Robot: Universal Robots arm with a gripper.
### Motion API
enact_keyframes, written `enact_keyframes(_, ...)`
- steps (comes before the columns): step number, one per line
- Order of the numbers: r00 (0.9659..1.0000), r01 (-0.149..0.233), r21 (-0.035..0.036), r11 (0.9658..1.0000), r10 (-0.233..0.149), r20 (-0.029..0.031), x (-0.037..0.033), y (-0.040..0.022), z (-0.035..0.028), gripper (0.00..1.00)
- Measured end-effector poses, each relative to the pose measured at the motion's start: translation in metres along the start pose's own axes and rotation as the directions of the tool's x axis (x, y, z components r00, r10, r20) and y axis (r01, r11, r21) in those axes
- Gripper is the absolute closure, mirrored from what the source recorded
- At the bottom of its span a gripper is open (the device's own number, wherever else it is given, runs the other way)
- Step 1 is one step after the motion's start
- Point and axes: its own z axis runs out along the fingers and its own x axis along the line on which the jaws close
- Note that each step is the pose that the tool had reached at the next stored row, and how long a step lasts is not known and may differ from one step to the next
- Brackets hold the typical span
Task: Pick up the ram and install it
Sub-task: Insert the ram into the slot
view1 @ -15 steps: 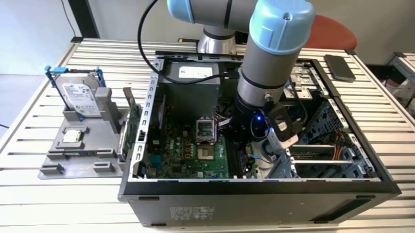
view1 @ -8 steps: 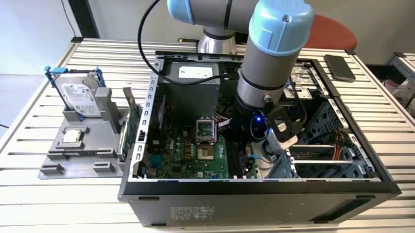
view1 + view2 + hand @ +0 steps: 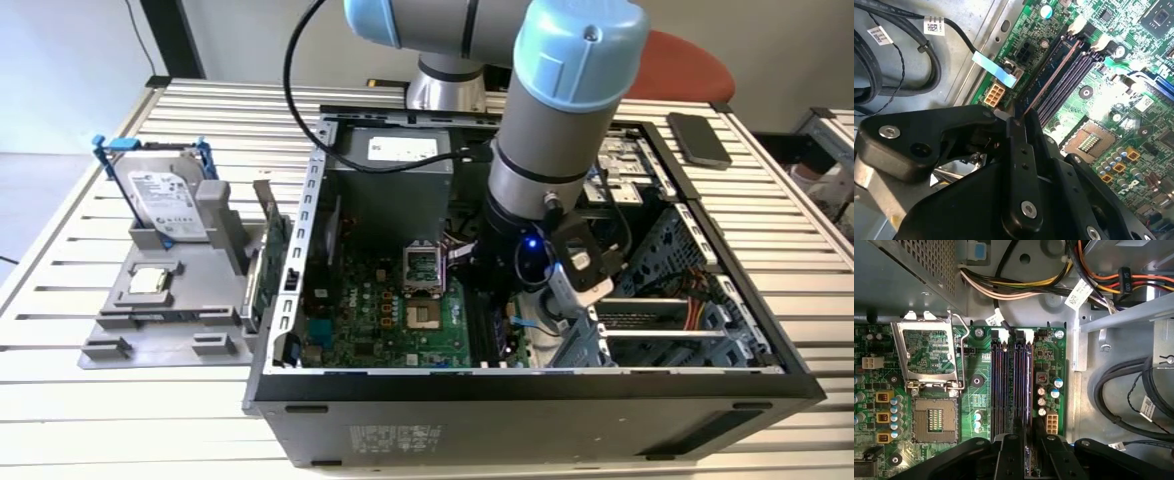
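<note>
Your tool (image 3: pixel 1021 117) is open around the ram (image 3: pixel 1051 75), which stands edge-on, seated along a memory slot (image 3: pixel 1074 77) on the green motherboard (image 3: pixel 1114 107); black cables (image 3: pixel 899 65) lie beside.

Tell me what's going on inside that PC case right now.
The arm has reached down into the open computer case, and its gripper is open around the ram, which stands edge-on at the memory slots beside the empty processor socket. The stick sits in line with the slots, at or in one of them; whether it is fully seated cannot be told. The hard drive stands on the holder outside the case.
</note>
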Motion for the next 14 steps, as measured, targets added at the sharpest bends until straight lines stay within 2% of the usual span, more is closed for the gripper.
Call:
enact_keyframes(7, 1.0, -0.001, 0.0003, 1.0, 0.001, -0.0002, -0.0009, 0.0001, -0.0321, 0.0)
enact_keyframes(8, 1.0, -0.001, 0.0008, 1.0, 0.001, -0.0002, -0.001, 0.0002, -0.034, 0.0)
enact_keyframes(11, 1.0, 0.0, 0.0022, 1.0, 0.0, -0.0001, -0.001, 0.0001, -0.0339, 0.0)
enact_keyframes(12, 1.0, 0.0, 0.0028, 1.0, 0.0, -0.0001, -0.0009, 0.0001, -0.0339, 1.0)
enact_keyframes(14, 1.0, 0.0, 0.0044, 1.0, 0.0, -0.0001, -0.0009, 0.0001, -0.034, 1.0)
